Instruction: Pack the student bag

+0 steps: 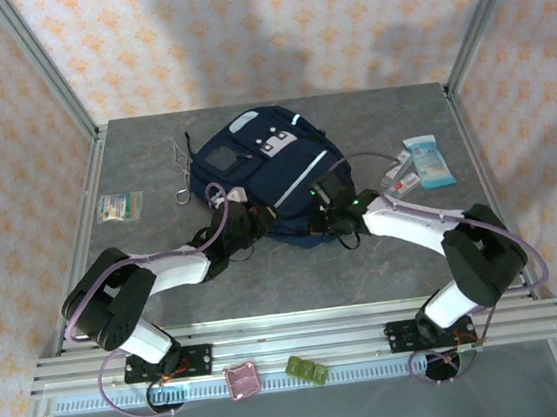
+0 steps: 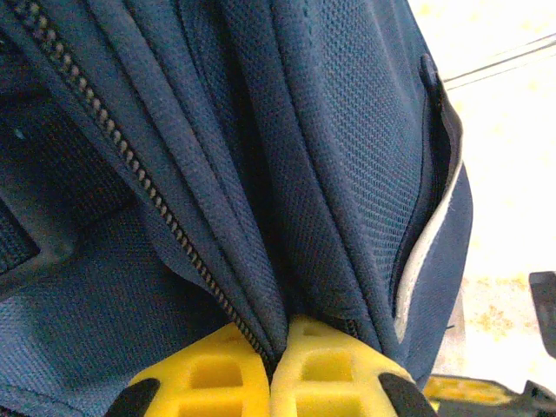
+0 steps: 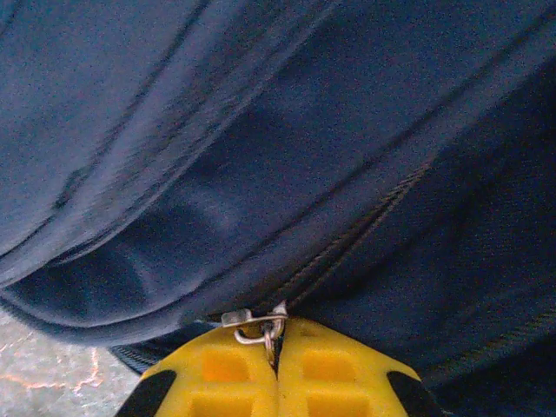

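Two small trays sit nearest, on the metal rail at the front edge: a pink tray (image 1: 244,380) and a green tray (image 1: 306,369), just beside each other between the arm bases.

Further in, both arms reach over the grey table (image 1: 366,269) and meet the near side of the student bag (image 1: 265,175), one from each side.

The left gripper (image 2: 271,352) is clamped shut on the bag. Its yellow fingers (image 2: 330,373) are pressed together with a fold of navy mesh fabric pinched between the tips, right next to a line of zipper teeth (image 2: 130,165) (no gap between the pads at all).

The right gripper (image 3: 278,347) is closed too, and the metal zipper pull (image 3: 256,323) is caught right at its fingertips, where the zip seam runs into the dark fabric. From the overhead view I can't make out either grip in detail, just both wrists tucked up against the bag.

The bag itself lies roughly mid-table, toward the far half, with its pale front patch facing up.

Off to the sides: a small packet (image 1: 119,207) near the left edge, well apart from the bag, and a light blue pack (image 1: 428,160) on the right with a thin pen-like thing (image 1: 401,176) just beside it. A white cord (image 1: 181,164) lies by the bag's far-left corner.
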